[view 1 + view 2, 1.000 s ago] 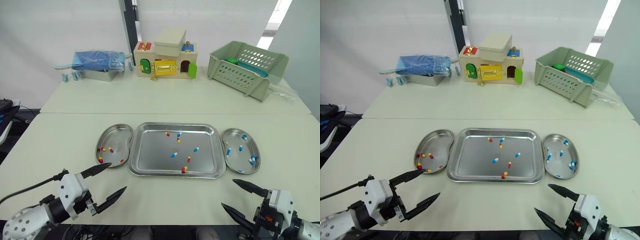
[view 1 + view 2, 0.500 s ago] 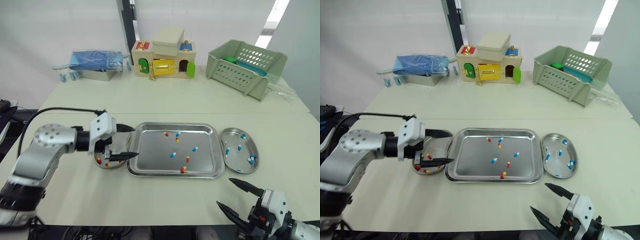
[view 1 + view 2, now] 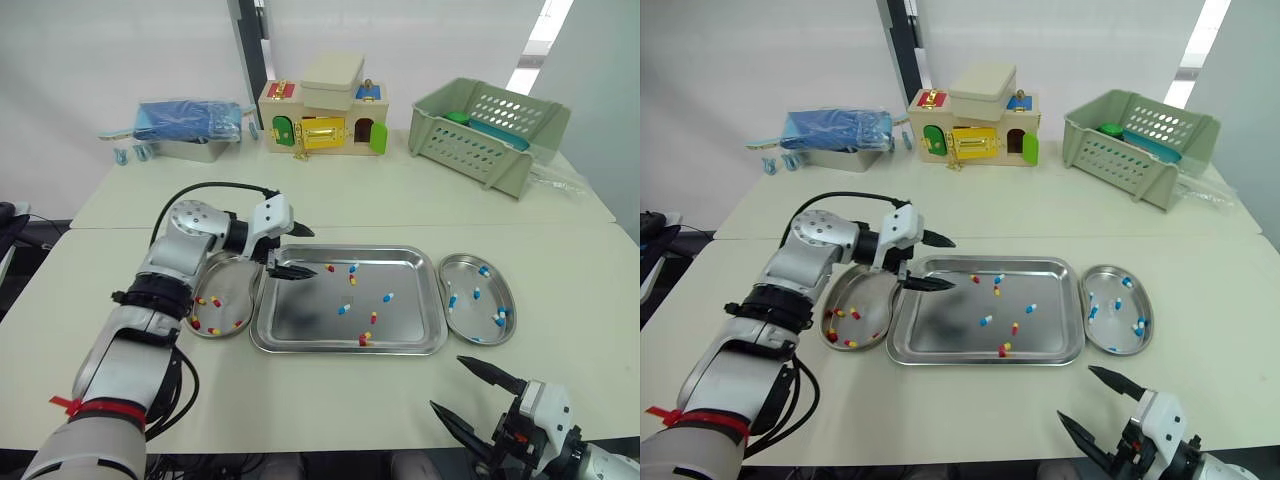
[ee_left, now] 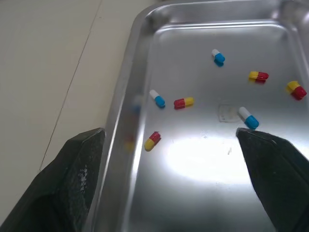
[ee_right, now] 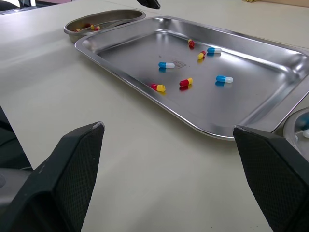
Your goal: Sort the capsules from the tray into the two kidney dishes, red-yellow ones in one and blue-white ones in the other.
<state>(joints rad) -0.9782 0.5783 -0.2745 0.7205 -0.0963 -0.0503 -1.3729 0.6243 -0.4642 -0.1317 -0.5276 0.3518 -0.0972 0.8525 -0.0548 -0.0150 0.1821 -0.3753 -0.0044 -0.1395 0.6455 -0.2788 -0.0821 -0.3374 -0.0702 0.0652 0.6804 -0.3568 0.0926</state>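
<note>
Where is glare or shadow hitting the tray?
Left wrist view: a bright glare patch on the tray floor, beside a red-yellow capsule, and smeared capsule reflections on its side wall. Left eye view: a dark patch on the tray floor at the end where the open left gripper hovers. Right wrist view: even light, with capsules faintly mirrored in the metal.

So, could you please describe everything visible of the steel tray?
The tray is a shiny rectangular metal pan with rounded corners and a raised rim, lying flat on the pale table between the left kidney dish and right kidney dish, both close against it. Seven capsules lie in it, four red-yellow, three blue-white. The open left gripper hovers over its far left corner.
</note>
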